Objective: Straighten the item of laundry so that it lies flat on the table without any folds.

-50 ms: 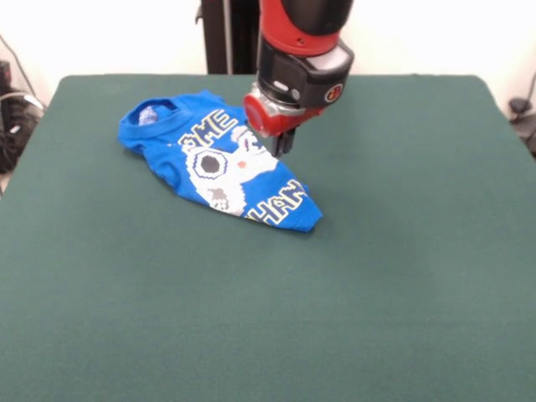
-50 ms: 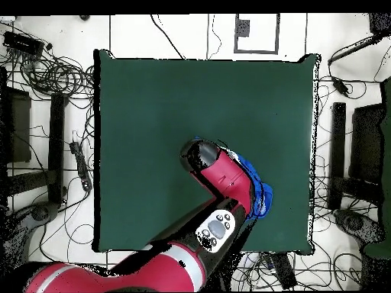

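Note:
The item of laundry (image 1: 219,161), a bright blue T-shirt, lies crumpled on the far left part of the table (image 1: 377,251). Its print faces up, its collar points left, and it narrows into a folded strip toward the front right. My gripper (image 1: 283,144) hangs at the shirt's far right edge, several centimetres above the cloth. In the overhead view the red arm (image 2: 221,179) covers most of the shirt (image 2: 260,192); only a blue strip shows beside it. The gripper itself is hidden there.
The green table (image 2: 153,114) stretches well beyond the shirt in front and to the right. Cables (image 2: 46,69) and equipment lie on the floor around the table. More cables (image 1: 12,117) show past the table's left edge.

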Controlling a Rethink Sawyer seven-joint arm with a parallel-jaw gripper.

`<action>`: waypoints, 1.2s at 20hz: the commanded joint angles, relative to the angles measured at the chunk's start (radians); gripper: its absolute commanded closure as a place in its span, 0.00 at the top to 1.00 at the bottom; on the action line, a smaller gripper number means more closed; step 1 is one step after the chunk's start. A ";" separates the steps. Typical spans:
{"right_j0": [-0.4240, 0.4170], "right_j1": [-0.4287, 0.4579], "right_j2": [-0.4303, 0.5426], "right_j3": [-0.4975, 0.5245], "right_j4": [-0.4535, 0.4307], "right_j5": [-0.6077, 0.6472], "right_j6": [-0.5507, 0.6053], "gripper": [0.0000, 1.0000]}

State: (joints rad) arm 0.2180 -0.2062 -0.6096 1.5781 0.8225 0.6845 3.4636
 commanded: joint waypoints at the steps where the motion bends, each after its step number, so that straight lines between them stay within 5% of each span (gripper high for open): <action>1: 0.008 0.090 0.171 0.001 0.068 -0.065 0.228 0.00; 24: 0.027 0.179 0.142 -0.087 0.098 -0.060 0.270 0.00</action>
State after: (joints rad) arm 0.2173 -0.0874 -0.6090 1.5454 0.8549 0.6758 3.4636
